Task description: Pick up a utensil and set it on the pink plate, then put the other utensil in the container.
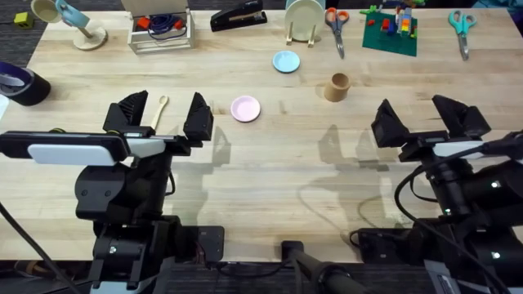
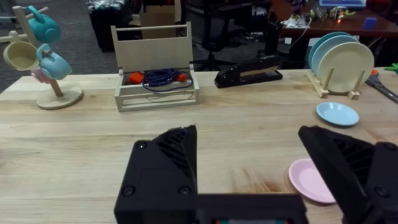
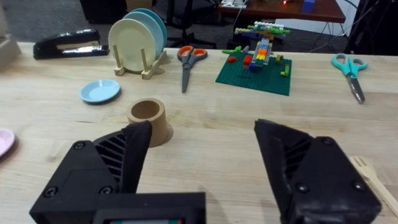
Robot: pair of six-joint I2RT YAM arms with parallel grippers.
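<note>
From overhead, the left claw (image 1: 160, 116) hangs spread wide right over the spoon (image 1: 159, 110), whose pale handle and round bowl show between the two fingers; that straddling pose is only an overlap in this view, not a lineup for a grab, with nothing gripped yet. The pink plate (image 1: 245, 108) lies bare at 3 o'clock from the spoon, close enough for a short carry. The cup (image 1: 337, 86) stands upright farther along, at 2 o'clock from the plate, and the right claw (image 1: 425, 121), also released, waits at 4 o'clock from the cup. In the left wrist view, the left claw (image 2: 264, 171) is parted above bare bench (image 2: 93, 143), and the small, flat pink plate (image 2: 308, 180) peeks out beside one finger. In the right wrist view, the right claw (image 3: 202, 162) gapes empty; the tan cup (image 3: 148, 119) sits just beyond one finger, and the fork (image 3: 373, 177), pale wood with short tines, lies flat on the bench by the other finger.
</note>
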